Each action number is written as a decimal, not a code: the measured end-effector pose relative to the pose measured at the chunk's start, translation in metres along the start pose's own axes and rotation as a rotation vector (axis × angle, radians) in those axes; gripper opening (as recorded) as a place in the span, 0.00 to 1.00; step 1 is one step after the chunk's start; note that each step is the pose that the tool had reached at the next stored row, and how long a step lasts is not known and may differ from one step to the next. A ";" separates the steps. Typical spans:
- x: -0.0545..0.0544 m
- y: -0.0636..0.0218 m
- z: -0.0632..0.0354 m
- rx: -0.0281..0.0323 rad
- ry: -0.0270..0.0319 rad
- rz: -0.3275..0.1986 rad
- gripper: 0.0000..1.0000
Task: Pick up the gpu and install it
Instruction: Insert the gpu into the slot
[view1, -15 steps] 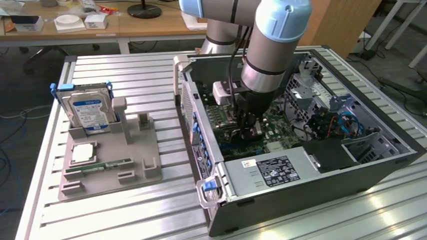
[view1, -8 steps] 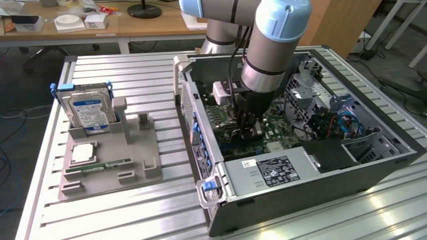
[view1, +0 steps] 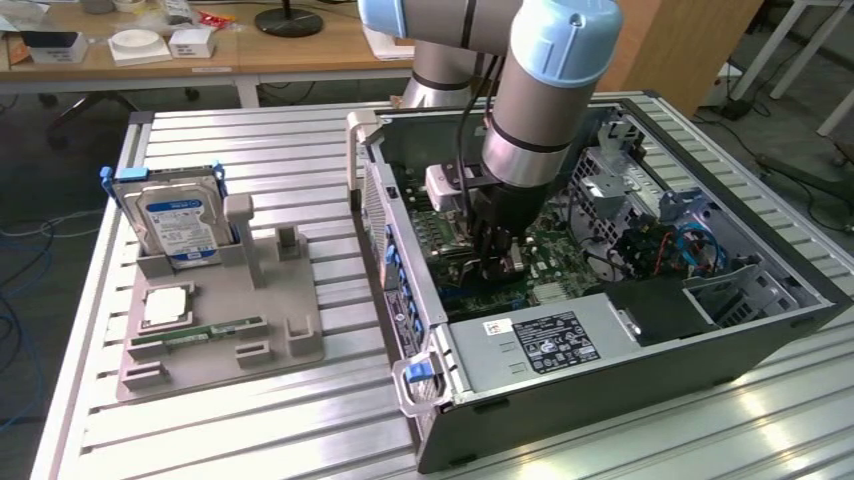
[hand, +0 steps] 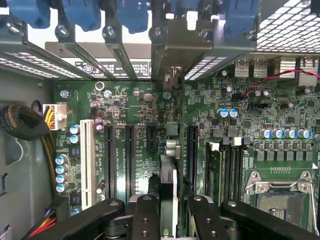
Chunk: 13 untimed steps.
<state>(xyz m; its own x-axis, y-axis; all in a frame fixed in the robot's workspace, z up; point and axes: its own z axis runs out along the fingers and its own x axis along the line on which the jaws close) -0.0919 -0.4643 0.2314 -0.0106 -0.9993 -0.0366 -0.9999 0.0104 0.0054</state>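
One open black computer case (view1: 747, 330) lies on its side on the ribbed aluminium table (view1: 267, 420), its green motherboard (hand: 140, 125) exposed along with a silver power supply with a white label (view1: 561, 340) at the near end. The robot arm's black gripper (view1: 497, 262) reaches down inside the case, and in the wrist view its fingers (hand: 145, 215) are narrowed onto the thin dark gpu card (hand: 168, 192), held edge-on and upright over the motherboard, between the long black expansion slots (hand: 130, 160), with its silvery bracket end pointing toward the slotted rear wall and blue latches (hand: 130, 15). On the exterior view's left, a grey moulded holder tray (view1: 267, 340) carries a boxy silver hard drive with a blue label (view1: 180, 225) standing upright, a narrow green RAM stick (view1: 200, 333) lying flat, and a square silver processor chip (view1: 167, 305).
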 end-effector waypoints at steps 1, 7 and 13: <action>0.000 0.0000 0.0000 -0.0001 0.0001 0.000 0.27; 0.000 0.0000 0.0000 -0.0002 0.0002 0.000 0.27; 0.000 0.0014 0.0000 0.0036 0.0000 0.000 0.27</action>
<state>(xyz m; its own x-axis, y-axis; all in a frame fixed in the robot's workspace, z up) -0.0933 -0.4643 0.2314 -0.0104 -0.9993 -0.0366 -0.9999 0.0104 0.0018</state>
